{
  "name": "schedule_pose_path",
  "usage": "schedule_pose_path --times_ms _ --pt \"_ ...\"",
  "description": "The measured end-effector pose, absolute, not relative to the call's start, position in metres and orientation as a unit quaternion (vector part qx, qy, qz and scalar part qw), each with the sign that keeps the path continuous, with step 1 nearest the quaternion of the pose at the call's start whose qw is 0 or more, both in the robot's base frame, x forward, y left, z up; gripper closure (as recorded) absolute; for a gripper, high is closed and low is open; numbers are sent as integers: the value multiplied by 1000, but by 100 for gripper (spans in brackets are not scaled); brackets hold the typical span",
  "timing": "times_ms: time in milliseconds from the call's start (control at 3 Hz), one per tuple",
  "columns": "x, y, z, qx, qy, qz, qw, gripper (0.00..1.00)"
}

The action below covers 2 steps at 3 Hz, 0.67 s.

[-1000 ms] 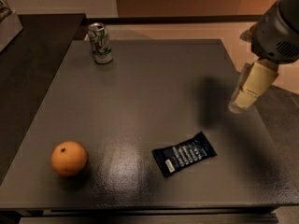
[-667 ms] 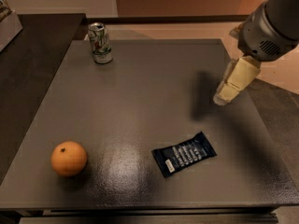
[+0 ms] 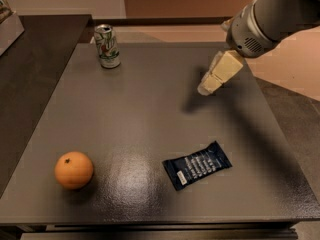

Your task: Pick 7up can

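Observation:
The 7up can (image 3: 107, 46) stands upright at the far left of the dark grey table (image 3: 150, 114), white and green with a silver top rim. My gripper (image 3: 210, 84) hangs above the table's far right part, its cream-coloured fingers pointing down and to the left. It is well to the right of the can and holds nothing that I can see.
An orange (image 3: 74, 170) sits near the front left of the table. A dark blue snack packet (image 3: 197, 165) lies flat at the front, right of centre. A dark counter (image 3: 35, 59) adjoins the table on the left. The floor shows on the right.
My arm and gripper have moved left and farther over the table, toward the can's side. The can, the orange and the packet have not moved.

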State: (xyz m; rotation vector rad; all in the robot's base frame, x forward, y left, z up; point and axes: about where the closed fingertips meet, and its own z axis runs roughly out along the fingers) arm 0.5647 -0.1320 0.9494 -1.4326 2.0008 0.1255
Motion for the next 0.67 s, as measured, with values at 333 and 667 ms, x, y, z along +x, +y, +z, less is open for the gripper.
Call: schedule_pose_path --times_ms 333,667 --pt "589 -105 954 -530 763 77 362 0" --pt "610 -76 952 -509 767 95 378 0"
